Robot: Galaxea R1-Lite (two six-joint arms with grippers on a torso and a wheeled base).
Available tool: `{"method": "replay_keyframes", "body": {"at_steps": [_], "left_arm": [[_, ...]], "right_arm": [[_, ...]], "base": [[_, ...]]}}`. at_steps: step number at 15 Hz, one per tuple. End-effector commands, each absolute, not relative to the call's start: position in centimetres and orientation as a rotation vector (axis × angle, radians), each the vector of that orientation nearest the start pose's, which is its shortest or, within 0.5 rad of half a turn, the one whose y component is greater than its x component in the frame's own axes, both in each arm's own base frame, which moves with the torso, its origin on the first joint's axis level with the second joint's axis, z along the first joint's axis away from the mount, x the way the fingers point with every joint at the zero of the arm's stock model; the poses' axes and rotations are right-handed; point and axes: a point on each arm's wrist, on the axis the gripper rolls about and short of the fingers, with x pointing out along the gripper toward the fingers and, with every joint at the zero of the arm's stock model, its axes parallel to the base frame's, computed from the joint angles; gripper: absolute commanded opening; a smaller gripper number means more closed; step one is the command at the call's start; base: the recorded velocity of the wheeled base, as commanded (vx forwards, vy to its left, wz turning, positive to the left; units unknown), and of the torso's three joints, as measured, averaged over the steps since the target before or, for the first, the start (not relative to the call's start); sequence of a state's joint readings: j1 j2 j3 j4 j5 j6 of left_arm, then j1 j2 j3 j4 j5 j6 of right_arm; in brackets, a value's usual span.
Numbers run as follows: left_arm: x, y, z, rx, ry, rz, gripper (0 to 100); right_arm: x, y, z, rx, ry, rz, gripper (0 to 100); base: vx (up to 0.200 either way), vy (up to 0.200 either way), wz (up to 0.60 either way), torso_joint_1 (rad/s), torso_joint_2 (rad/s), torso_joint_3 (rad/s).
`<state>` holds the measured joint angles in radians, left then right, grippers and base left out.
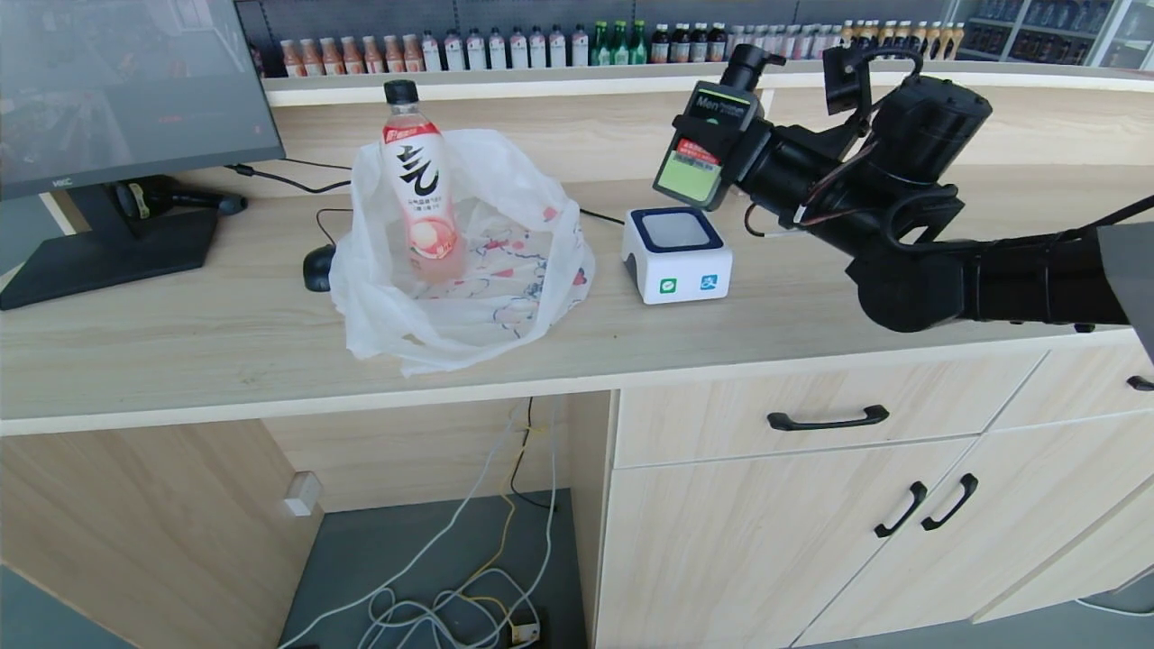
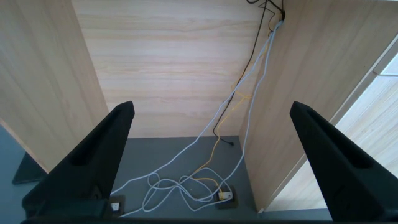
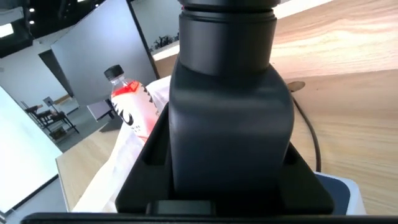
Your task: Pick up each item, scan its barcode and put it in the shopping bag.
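My right gripper (image 1: 732, 155) is shut on a black bottle (image 1: 710, 144) with a green and red label, holding it tilted in the air just above the white barcode scanner (image 1: 676, 254). In the right wrist view the black bottle (image 3: 230, 124) stands close between the jaws, with a corner of the scanner (image 3: 346, 188) below it. A white shopping bag (image 1: 505, 270) lies open on the counter left of the scanner, and a pink drink bottle (image 1: 419, 189) stands upright in it. My left gripper (image 2: 211, 168) hangs open, low in front of the recess under the counter, holding nothing.
A monitor (image 1: 126, 81) stands at the far left with a handheld scanner (image 1: 171, 196) at its base, and a black mouse (image 1: 317, 268) lies by the bag. Loose cables (image 1: 451, 604) lie on the floor under the counter. Drawers and cabinet doors (image 1: 829, 419) are below right.
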<state>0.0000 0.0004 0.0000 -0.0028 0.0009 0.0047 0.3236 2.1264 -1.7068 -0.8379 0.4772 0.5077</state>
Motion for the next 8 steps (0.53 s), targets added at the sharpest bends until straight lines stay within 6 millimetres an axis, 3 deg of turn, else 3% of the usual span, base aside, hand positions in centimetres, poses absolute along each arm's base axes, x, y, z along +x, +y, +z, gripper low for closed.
{"method": "replay_keyframes", "body": {"at_steps": [1, 4, 8], "left_arm": [[-2.3, 0.0, 7.6, 0.005, -0.003, 0.002, 100], [-2.3, 0.0, 7.6, 0.005, -0.003, 0.0, 100], [-2.3, 0.0, 7.6, 0.005, -0.003, 0.002, 100]], "right_arm": [[39.6, 14.4, 31.5, 0.411, -0.275, 0.883, 0], [37.7, 13.7, 33.6, 0.298, -0.374, 0.865, 0], [35.3, 12.8, 34.1, 0.192, -0.423, 0.758, 0]], "base": [[0.0, 0.0, 0.0, 0.0, 0.0, 0.0], [0.0, 0.0, 0.0, 0.0, 0.0, 0.0], [0.0, 0.0, 0.0, 0.0, 0.0, 0.0]]}}
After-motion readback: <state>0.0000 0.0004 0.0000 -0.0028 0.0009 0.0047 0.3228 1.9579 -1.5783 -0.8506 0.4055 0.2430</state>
